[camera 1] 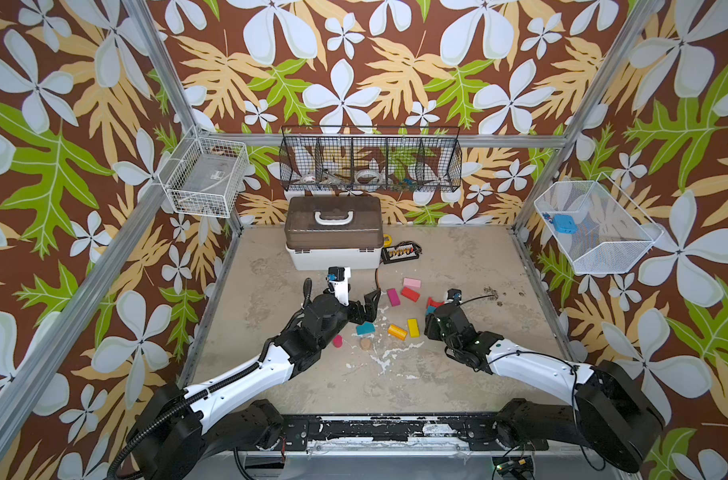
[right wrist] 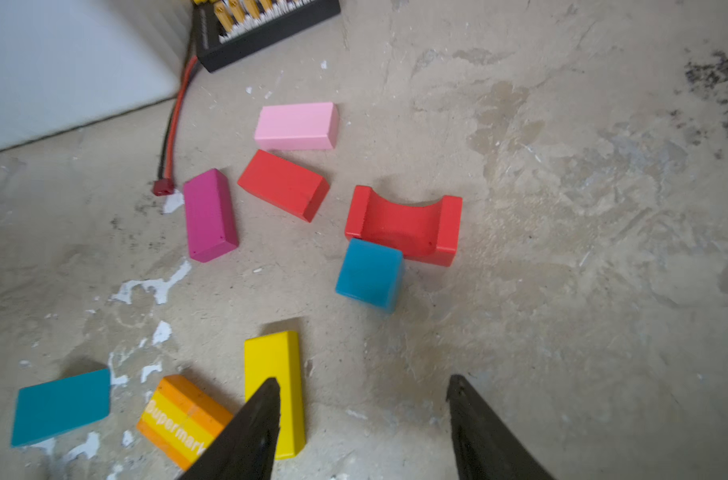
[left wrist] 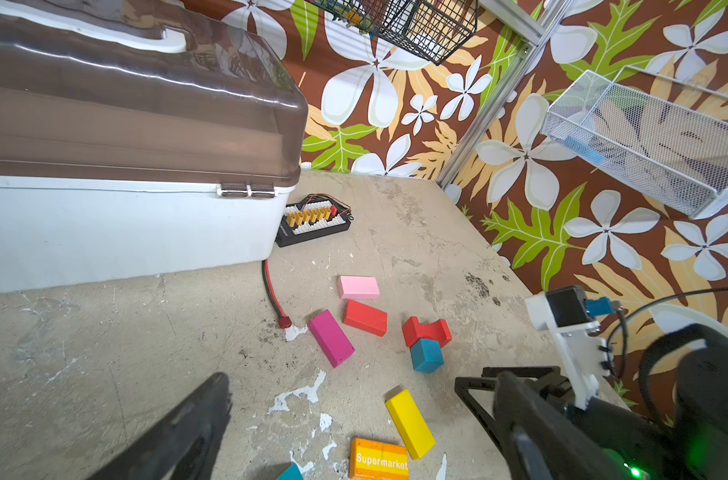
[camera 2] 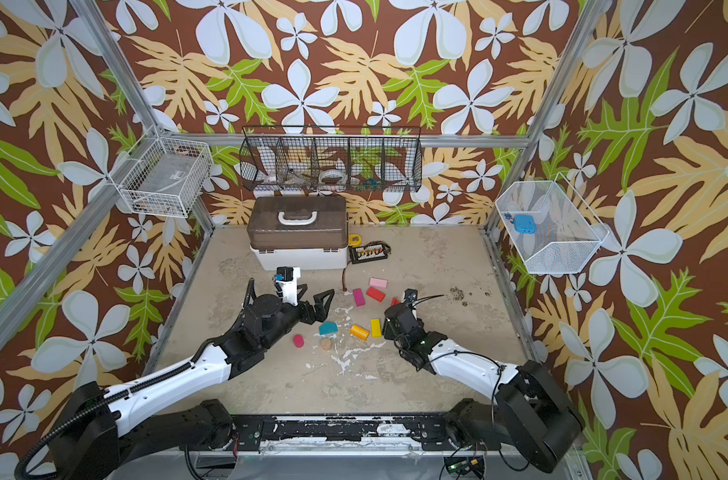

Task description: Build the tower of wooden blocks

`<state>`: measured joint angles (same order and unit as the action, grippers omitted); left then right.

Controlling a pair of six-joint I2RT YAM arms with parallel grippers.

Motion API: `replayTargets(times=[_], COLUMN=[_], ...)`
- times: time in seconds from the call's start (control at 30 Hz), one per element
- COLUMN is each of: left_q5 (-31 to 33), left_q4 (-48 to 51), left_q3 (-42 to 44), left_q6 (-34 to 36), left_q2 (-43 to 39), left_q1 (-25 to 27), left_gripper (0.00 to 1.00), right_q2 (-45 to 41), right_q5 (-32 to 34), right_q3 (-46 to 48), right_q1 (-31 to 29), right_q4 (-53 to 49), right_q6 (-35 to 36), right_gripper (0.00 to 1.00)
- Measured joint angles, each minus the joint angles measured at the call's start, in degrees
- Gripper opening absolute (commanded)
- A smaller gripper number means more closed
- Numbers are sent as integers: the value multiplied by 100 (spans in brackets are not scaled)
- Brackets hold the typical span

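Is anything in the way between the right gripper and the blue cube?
Nothing visible. Bare table lies between the open right gripper and the blue cube. The yellow bar lies off that line, to the side; the red arch sits against the cube's far side.

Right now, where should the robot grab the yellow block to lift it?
Pinch the yellow block across its long sides, near the middle, coming straight down. It lies flat and is narrow that way, so the open right tool should fit around it. Mind the orange block close beside it.
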<state>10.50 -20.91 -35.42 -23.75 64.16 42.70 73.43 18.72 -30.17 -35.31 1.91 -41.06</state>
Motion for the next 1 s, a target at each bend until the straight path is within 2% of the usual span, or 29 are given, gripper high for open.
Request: replayTargets(times=[0.1, 0.13, 0.23, 0.5, 0.67, 0.87, 1.0], left_q5=[-2, -2, -4, -4, -4, -2, 17], left_q4=[0, 0, 0, -44, -44, -44, -42], left_q3=[0, -13, -33, -61, -63, -63, -63], left_q6=[0, 0, -2, -4, -4, -2, -2], left_q2=[52, 92, 190, 273, 308, 308, 313], left_q1=[0, 0, 0, 0, 0, 0, 0], left_gripper=[100, 100, 100, 100, 100, 100, 100], right_q2=[256, 466, 1626, 2234, 2159, 1528, 1158], right_q5=[-125, -249, -343, -391, -350, -203, -278], right_q3=[-50, -155, -874, -1366, -1375, -1298, -1296], right_q1=[219, 345, 595, 654, 649, 669, 1038], right_q4=[46, 85, 221, 136, 85, -72, -177], right_q6=[44, 87, 251, 428, 481, 529, 549], right_gripper=[65, 62, 62, 59, 60, 64, 65])
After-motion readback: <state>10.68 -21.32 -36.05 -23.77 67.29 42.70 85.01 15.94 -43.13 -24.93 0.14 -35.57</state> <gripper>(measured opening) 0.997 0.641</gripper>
